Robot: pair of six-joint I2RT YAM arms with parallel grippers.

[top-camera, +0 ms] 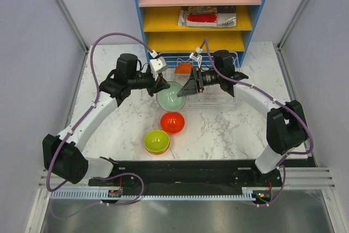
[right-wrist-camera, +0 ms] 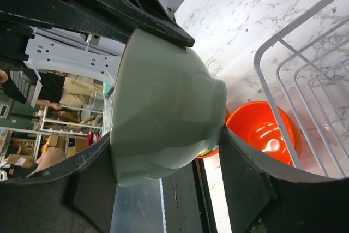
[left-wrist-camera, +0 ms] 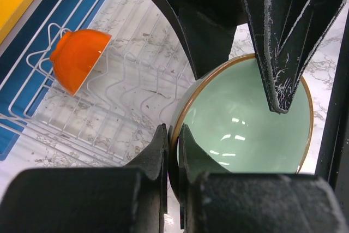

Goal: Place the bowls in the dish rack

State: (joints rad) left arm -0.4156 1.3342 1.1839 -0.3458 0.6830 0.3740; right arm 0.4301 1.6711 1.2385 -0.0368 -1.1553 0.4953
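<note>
step: handover of mint bowl (top-camera: 171,97), just beside dish rack (left-wrist-camera: 126,80) | left gripper (left-wrist-camera: 173,135) clenched on bowl's rim | right gripper (top-camera: 188,88) straddles bowl, grip unclear | next: right should clamp firmly before left lets go

Colours on hand: bowls, rack, table, shelving.
Glossy pale-green mint bowl (top-camera: 171,96) with tan rim; red-orange bowl (top-camera: 172,122); lime green bowl (top-camera: 156,141); orange bowl (left-wrist-camera: 79,58); white wire dish rack (left-wrist-camera: 117,80); white table (top-camera: 229,129) marbled with grey veins; blue shelf unit (top-camera: 169,23), pink and yellow shelves.
</note>
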